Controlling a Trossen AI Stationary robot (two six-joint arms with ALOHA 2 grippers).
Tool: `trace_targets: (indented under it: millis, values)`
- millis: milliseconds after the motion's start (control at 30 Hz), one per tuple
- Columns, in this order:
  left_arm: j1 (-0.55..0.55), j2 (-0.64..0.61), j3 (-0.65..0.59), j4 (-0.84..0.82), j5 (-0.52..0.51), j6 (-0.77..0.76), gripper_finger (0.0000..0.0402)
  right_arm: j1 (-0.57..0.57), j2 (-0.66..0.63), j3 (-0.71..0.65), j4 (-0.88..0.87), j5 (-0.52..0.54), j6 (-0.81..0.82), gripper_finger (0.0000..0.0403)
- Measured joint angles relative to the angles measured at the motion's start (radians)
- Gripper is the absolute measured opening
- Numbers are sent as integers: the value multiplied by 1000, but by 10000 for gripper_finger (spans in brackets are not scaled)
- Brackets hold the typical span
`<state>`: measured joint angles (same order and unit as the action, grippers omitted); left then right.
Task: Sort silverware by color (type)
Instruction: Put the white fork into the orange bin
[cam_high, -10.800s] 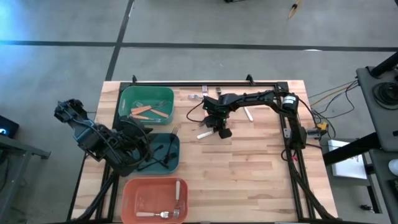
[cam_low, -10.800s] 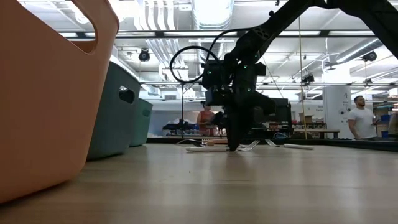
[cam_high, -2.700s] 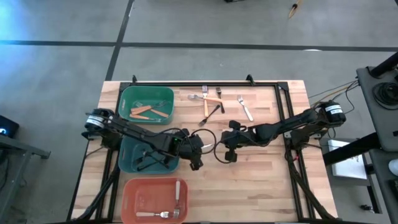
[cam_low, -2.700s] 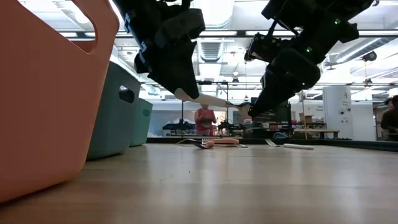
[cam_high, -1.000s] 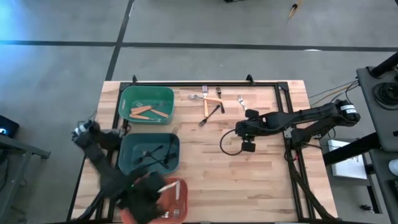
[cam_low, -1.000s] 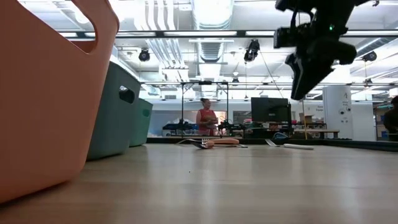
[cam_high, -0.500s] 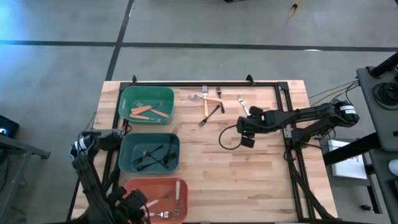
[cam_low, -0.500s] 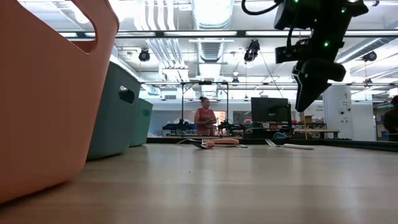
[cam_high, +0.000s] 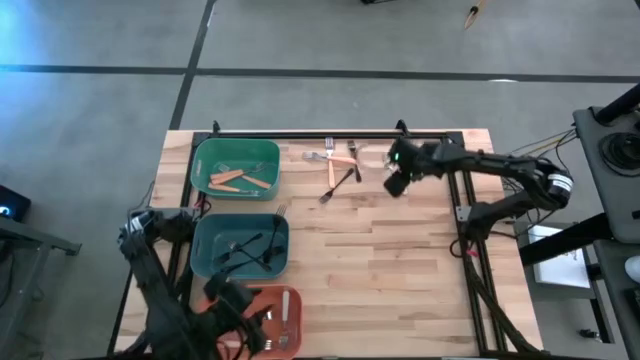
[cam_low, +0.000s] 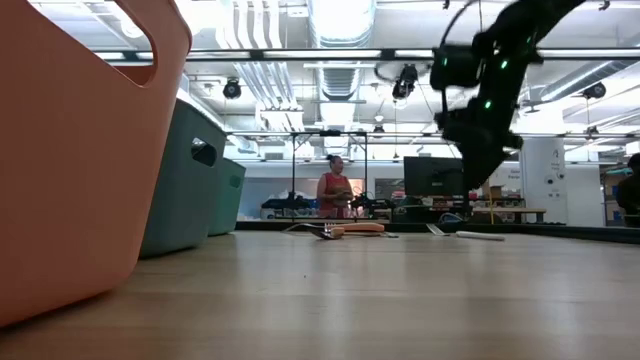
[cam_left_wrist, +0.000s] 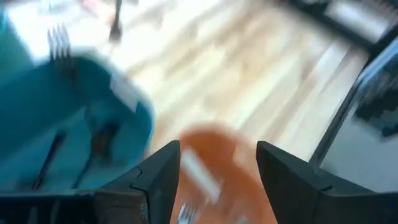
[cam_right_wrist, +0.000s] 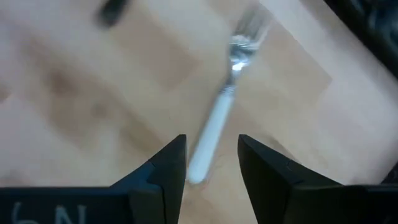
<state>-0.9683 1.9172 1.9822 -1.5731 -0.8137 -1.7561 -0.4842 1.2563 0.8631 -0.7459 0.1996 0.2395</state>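
Note:
My right gripper (cam_right_wrist: 211, 171) hangs open above a white-handled fork (cam_right_wrist: 221, 118) that lies flat on the wood near the table's far right. The handle's end shows between its fingers. In the high view this gripper (cam_high: 398, 180) is right of the loose orange and black forks (cam_high: 335, 172). My left gripper (cam_left_wrist: 217, 168) is open over the salmon bin (cam_high: 297, 300), where white-handled forks (cam_high: 285, 320) lie. The teal bin (cam_high: 205, 262) holds black forks. The green bin (cam_high: 235, 148) holds orange-handled ones.
The three bins stand in a row down the table's left side. A black rail (cam_high: 330, 133) runs along the far edge. Bare wood (cam_high: 380, 280) fills the middle and near right. People stand in the room behind (cam_low: 330, 190).
My right gripper has gone from the table's middle toward the far edge and now hangs over the white-handled fork. My left gripper has moved over the salmon bin, and the white-handled fork that showed at its fingers now lies in that bin.

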Motion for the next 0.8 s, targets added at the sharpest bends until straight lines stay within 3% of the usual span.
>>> trace_targets:
  millis: [100, 200, 400, 800]
  values:
    - [69, -5, 79, 1, -111, 156, 195, -145, 41, 0, 39, -87, 23, 129]
    - [153, -5, 177, 2, -145, 353, 195, -235, 107, 0, 102, -188, 2, 123]
    - [327, -7, 359, 2, -148, 655, 196, -283, 219, 0, 162, -260, -88, 119]
    - [519, -71, 344, 2, -171, 829, 196, -282, 329, 0, 290, -257, -141, 112]
